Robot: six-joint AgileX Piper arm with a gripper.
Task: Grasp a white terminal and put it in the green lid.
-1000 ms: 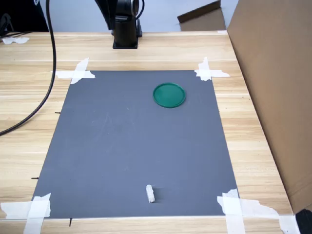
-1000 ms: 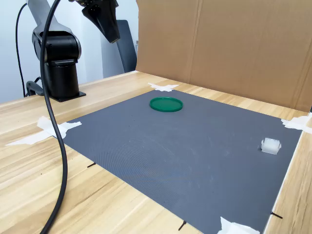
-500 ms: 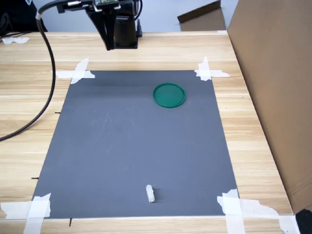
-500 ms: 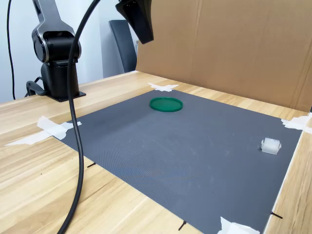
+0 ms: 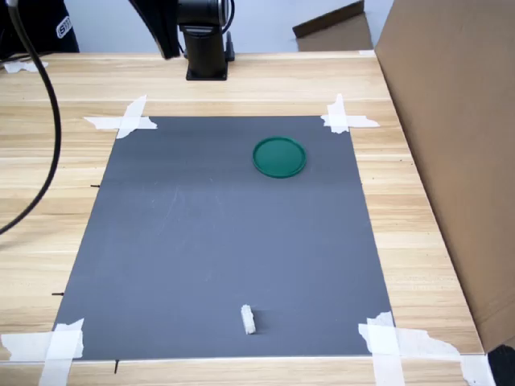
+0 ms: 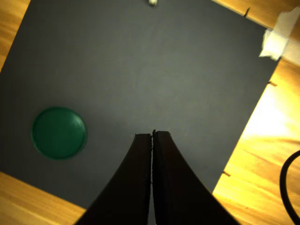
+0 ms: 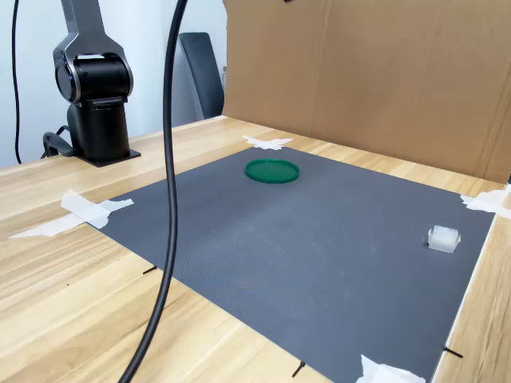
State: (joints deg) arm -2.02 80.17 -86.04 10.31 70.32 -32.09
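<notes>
The white terminal (image 5: 249, 319) lies near the grey mat's front edge in the first exterior view and at the second exterior view's right (image 7: 444, 238); the wrist view catches it as a speck at the picture's edge (image 6: 153, 2). The green lid (image 5: 279, 157) sits flat on the mat's far half (image 7: 272, 171), and it holds nothing (image 6: 59, 132). My gripper (image 6: 153, 133) hangs high above the mat, well apart from both. Its dark fingers (image 6: 136, 187) are pressed together with nothing between them. In the first exterior view only a dark part of it shows at the top edge (image 5: 161, 32).
The grey mat (image 5: 217, 233) is taped at its corners to a wooden table (image 5: 48, 209). A tall cardboard wall (image 5: 451, 121) stands along the first exterior view's right. The arm's base (image 5: 207, 48) is at the back, and a black cable (image 7: 168, 199) hangs down in the second exterior view.
The gripper has risen and swung out over the mat, leaving the top of the second exterior view. The hanging cable has shifted with it. Terminal and lid have not moved.
</notes>
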